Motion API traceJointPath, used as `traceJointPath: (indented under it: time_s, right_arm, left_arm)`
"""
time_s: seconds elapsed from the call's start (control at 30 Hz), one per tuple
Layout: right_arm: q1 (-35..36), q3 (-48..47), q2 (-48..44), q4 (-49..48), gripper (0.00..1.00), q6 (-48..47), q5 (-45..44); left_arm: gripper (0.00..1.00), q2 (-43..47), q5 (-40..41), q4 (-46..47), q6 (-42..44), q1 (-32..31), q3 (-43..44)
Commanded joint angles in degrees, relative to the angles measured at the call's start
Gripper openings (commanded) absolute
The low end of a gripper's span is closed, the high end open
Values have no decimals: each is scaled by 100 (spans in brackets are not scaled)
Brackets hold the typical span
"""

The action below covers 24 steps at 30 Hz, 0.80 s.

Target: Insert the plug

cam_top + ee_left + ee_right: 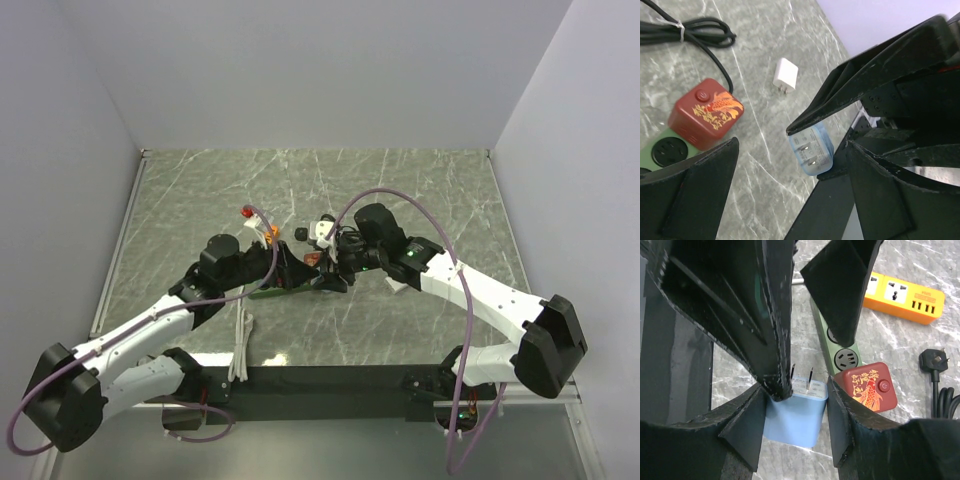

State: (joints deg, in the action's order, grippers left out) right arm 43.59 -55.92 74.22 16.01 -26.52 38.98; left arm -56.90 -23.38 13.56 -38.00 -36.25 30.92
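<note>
The right fingers (840,430) pinch the blue plug (792,417), low in the middle of the frame, prongs pointing up. The left fingers (695,195) stand wide apart. The green power strip (842,360) lies close by on the counter (900,340).

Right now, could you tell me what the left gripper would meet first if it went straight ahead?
Most likely the blue plug, held by the right gripper, which sits just ahead between the open fingers of the left gripper; exact depth is hard to judge.
</note>
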Motion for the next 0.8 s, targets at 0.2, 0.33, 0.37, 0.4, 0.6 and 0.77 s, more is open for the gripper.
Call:
traceJointPath:
  time_s: [0.2,0.33,0.37,0.4,0.6,0.77]
  right_arm:
    - [79,-130,-223,-151,0,-20,-189]
    - [88,-164,-188,-125,0,-55,-233]
    - [88,-182,-179,-107,0,-63,-233]
    - [97,-191,-162,-89,0,-72,-251]
    - [141,-165,-188,-133,0,-63,-470]
    - [141,-51,-311,-291,0,-11,-961]
  left_arm:
    - [80,-453,-694,489,-68,-58,248]
    - [69,-742,-1001,638,-94,-119,301]
    - [64,-804,-1054,726,-102,-128,327]
    - [61,-857,-1116,753,-111,-137,345]
    - [47,-1279,-1511,920,-94,-268,538]
    - [33,-1569,-1863,973,-41,-356,652]
